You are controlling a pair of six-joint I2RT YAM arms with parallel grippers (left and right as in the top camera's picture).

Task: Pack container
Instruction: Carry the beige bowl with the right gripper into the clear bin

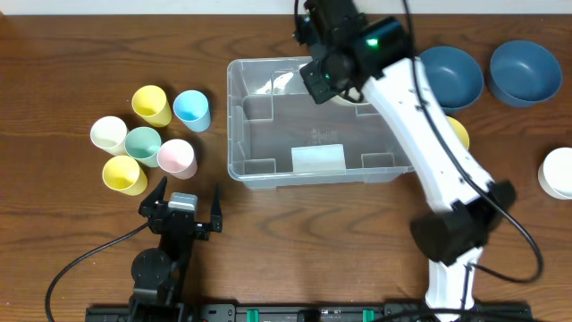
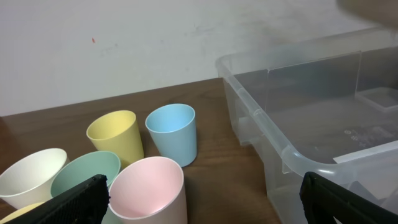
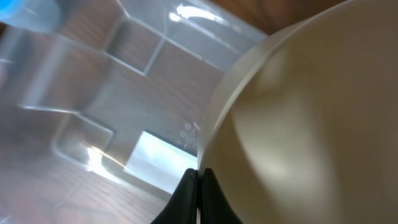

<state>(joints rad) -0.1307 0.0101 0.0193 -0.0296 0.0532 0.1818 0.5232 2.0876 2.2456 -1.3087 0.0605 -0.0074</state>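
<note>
The clear plastic container (image 1: 234,116) stands at the middle of the table with a pale label on its floor. It also shows in the left wrist view (image 2: 280,146) and the right wrist view (image 3: 124,74). My right gripper (image 1: 327,75) hangs over the container's far right part. In the right wrist view the gripper (image 3: 199,180) is shut on the rim of a cream bowl (image 3: 311,112), held above the container floor. The bowl barely shows under the arm in the overhead view (image 1: 351,98). My left gripper (image 1: 183,204) is open and empty, near the front edge below the cups.
Several cups stand left of the container: yellow (image 1: 152,105), blue (image 1: 192,110), white (image 1: 109,134), green (image 1: 143,141), pink (image 1: 176,156), yellow (image 1: 123,174). Two blue bowls (image 1: 450,76) (image 1: 525,72), a yellow bowl (image 1: 458,132) and a white bowl (image 1: 559,172) sit to the right.
</note>
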